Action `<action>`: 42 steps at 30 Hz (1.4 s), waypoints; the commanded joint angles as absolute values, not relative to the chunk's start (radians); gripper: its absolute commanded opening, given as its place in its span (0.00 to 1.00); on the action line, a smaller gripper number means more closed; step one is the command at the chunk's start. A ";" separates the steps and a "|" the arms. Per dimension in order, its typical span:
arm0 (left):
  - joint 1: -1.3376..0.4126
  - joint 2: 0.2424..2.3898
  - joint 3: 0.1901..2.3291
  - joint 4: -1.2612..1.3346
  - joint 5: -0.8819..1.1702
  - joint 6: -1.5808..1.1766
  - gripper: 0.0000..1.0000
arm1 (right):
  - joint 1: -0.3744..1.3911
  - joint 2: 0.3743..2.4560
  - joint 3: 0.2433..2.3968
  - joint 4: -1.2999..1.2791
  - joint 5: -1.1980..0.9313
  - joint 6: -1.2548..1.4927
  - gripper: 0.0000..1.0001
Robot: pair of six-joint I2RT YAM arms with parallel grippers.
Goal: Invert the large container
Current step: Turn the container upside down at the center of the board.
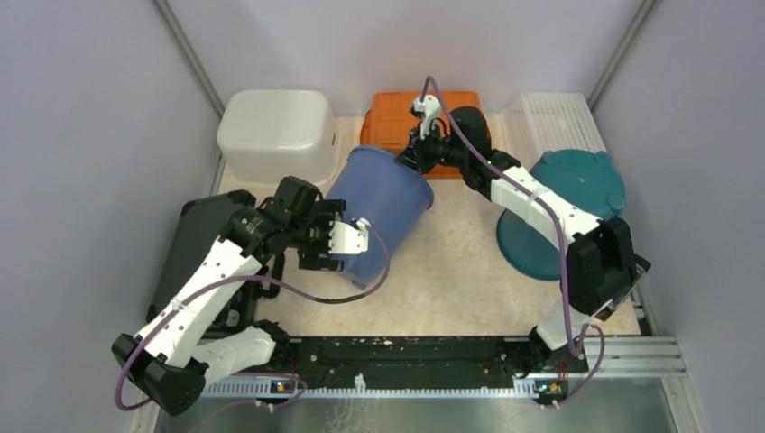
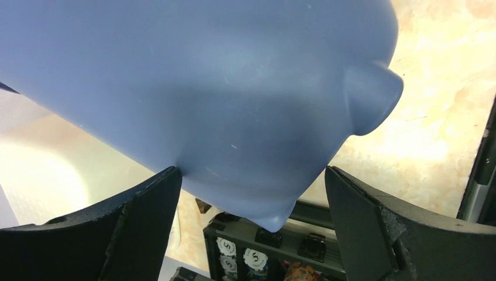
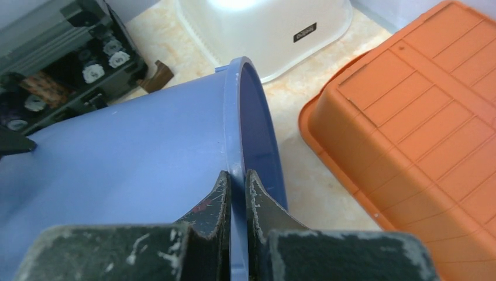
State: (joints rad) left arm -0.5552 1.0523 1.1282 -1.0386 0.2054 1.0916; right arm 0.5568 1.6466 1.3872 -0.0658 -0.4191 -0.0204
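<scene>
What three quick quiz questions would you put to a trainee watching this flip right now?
1. True or false: the right pincer is clamped on the rim of the blue bucket.
2. The bucket is: A) standing upright, B) tilted on its side, C) fully upside down.
3. Fill in: the left pincer has its jaws ___, one on each side of the bucket's base.

Key: 1 true; 2 B; 3 open.
</scene>
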 commanded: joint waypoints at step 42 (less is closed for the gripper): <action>-0.524 1.088 1.284 -0.683 -0.111 0.713 0.99 | 0.202 1.802 1.437 -0.278 -0.637 0.306 0.00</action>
State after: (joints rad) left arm -0.5381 1.0920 1.2800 -0.8001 -0.0570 0.7856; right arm 0.2226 1.7420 1.4345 -0.1646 -0.7612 0.3294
